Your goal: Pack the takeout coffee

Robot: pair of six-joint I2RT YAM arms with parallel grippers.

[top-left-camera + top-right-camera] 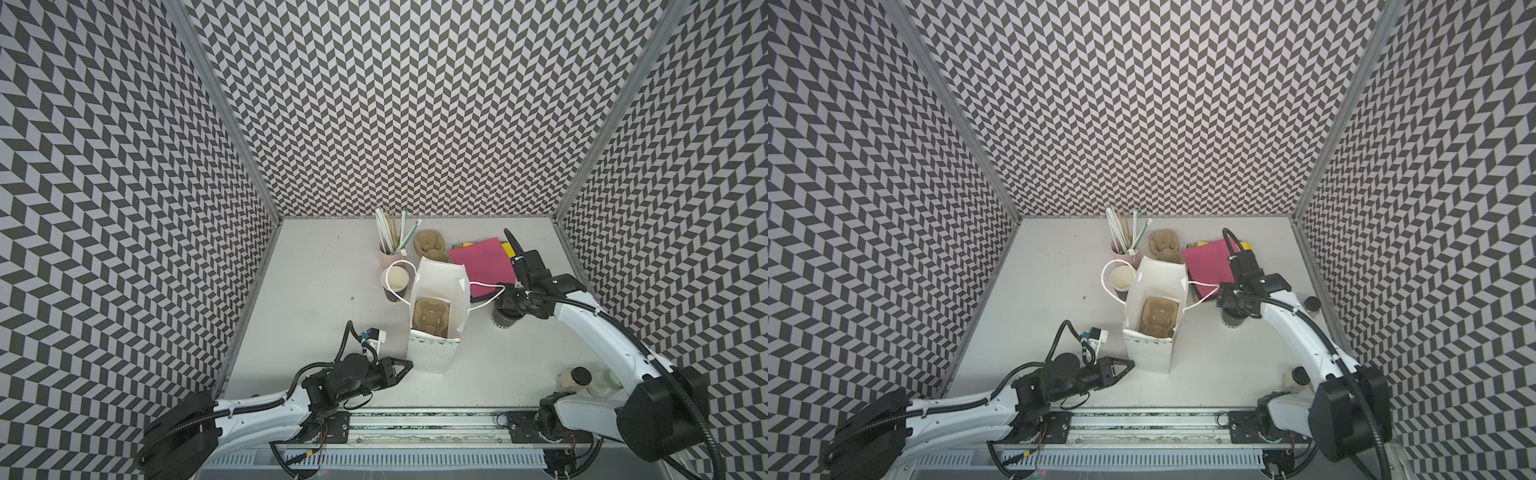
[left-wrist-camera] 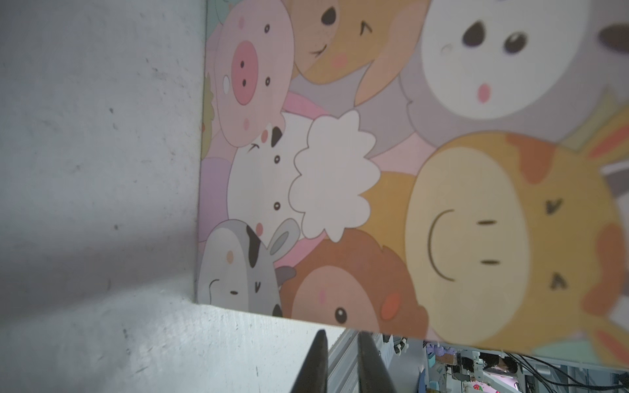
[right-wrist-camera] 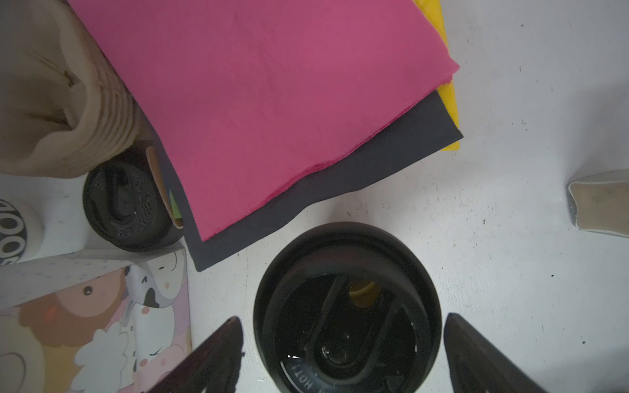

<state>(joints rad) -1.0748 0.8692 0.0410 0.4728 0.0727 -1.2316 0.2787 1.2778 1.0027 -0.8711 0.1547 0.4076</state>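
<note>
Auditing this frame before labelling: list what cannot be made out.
- Dark grey lidded paper cup: body mostly hidden under the right arm in both top views.
- Its lid print: cut off by the right wrist view's edge.
- White paper bag: the left wrist view shows one printed wall only.

Glossy black plastic lid (image 3: 347, 306); matt pink paper napkin (image 3: 265, 102) (perhaps tissue); scuffed white table (image 3: 527, 102).

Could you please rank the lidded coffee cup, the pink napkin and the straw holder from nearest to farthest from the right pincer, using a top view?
1. Lidded coffee cup, right under the right pincer.
2. Pink napkin, just behind it.
3. Straw holder, across the bag, back left.
</note>
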